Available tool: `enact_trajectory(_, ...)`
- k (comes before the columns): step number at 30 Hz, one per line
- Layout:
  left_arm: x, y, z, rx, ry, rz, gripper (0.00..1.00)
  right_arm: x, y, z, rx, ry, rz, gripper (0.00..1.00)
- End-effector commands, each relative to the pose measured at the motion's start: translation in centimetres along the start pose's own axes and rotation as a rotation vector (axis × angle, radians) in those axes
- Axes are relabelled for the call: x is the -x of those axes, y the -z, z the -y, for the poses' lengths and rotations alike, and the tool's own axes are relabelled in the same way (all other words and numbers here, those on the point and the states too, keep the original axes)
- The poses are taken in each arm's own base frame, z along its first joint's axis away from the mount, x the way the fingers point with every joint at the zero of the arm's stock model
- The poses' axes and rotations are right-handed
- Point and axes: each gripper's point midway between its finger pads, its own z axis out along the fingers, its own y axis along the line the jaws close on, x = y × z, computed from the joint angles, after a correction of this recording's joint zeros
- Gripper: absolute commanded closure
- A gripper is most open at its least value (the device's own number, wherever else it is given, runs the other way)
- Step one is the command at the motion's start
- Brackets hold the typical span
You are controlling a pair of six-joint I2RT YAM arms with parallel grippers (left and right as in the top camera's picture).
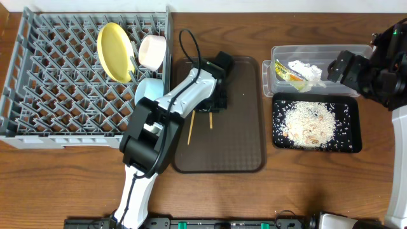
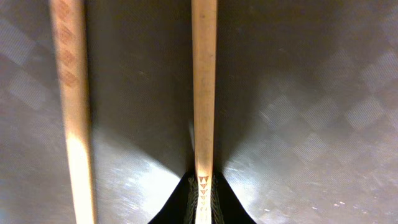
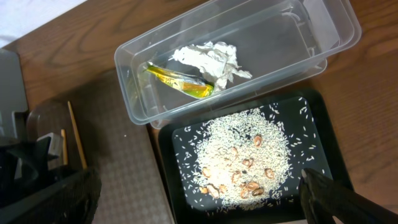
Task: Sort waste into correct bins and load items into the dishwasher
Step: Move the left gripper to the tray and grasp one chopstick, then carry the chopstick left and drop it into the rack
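Note:
My left gripper (image 1: 215,105) is down on the dark brown tray (image 1: 241,140) and shut on one wooden chopstick (image 2: 204,93). The second chopstick (image 2: 71,112) lies beside it on the tray, and shows in the overhead view (image 1: 190,129). The grey dish rack (image 1: 51,76) holds the yellow plate (image 1: 114,43), the white-pinkish bowl (image 1: 152,51) and the light blue bowl (image 1: 149,89). The clear tub (image 1: 362,51) holds the tissue (image 3: 211,59) and the wrapper (image 3: 180,81). The black tray (image 3: 180,143) holds the rice scraps (image 3: 242,155). My right gripper (image 3: 193,180) hovers open over it. The white cup is out of view.
The brown tray lies between the rack and the two bins, and the left arm stretches across its left side. The right arm (image 1: 381,70) sits at the table's right edge beside the tub. Bare wooden table (image 1: 305,184) runs along the front.

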Motion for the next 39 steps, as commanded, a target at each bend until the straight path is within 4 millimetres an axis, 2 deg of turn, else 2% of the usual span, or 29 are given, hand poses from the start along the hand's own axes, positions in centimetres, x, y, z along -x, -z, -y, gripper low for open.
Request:
enact_trajectory(1,-0.6,-1.8,-0.7,0.037,0.004,-0.036,0.92,0.0,-0.1,0.2,-0.007,0.004,-0.001,0.01)
enact_trajectory(5,-0.3,-0.9,-0.5,0.029,0.003,-0.029,0.92,0.0,-0.1,0.2,-0.007,0.004,-0.001,0.01)
enact_trajectory(10,0.4,1.8,0.0,0.0,-0.047,0.017,0.93,0.0,-0.1,0.2,-0.007,0.004,-0.001,0.01)
enact_trajectory(17,1.3,9.1,0.6,-0.069,-0.111,0.162,0.92,0.0,-0.1,0.2,-0.007,0.004,-0.001,0.01)
enact_trajectory(20,1.4,12.6,-0.5,-0.043,-0.113,0.239,0.92,0.0,-0.1,0.2,-0.007,0.004,-0.001,0.01)
enact_trajectory(24,1.0,17.2,-4.0,0.065,-0.119,0.336,0.92,0.0,-0.1,0.2,-0.007,0.004,-0.001,0.01)
enact_trajectory(27,0.7,20.0,-8.1,0.195,-0.118,0.381,0.92,0.0,-0.1,0.2,-0.006,0.004,-0.001,0.01)
enact_trajectory(29,0.8,21.0,-10.9,0.282,-0.118,0.391,0.92,0.0,-0.1,0.2,-0.007,0.004,-0.001,0.01)
enact_trajectory(31,1.2,21.3,-13.3,0.352,-0.125,0.379,0.92,0.0,-0.1,0.2,-0.007,0.004,-0.001,0.01)
enact_trajectory(34,1.7,20.6,-16.5,0.398,-0.116,0.338,0.92,0.0,-0.1,0.2,-0.007,0.004,-0.001,0.01)
enact_trajectory(39,2.2,19.2,-21.8,0.431,0.012,0.289,0.92,0.0,-0.1,0.2,-0.007,0.004,-0.001,0.01)
